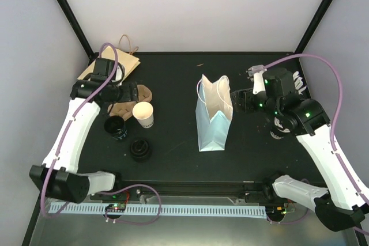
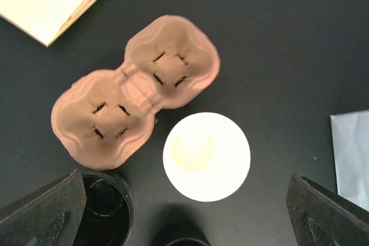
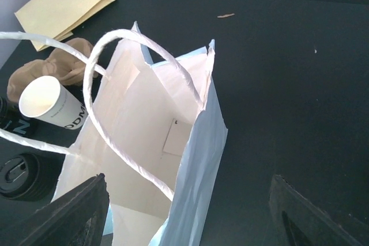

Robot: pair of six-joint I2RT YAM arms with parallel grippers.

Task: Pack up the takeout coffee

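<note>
Hovering over the pulp cup carrier [image 2: 135, 87] at upper left, my left gripper [image 2: 185, 177] hangs wide open and empty. Just right of the carrier stands 1 white paper cup [image 1: 143, 113], lidless, outside the blue paper bag [image 1: 212, 122] at centre. My right gripper [image 3: 188, 178] gapes, holding nothing, beside the bag's mouth. Lidding and packing remain, I judge.
</note>
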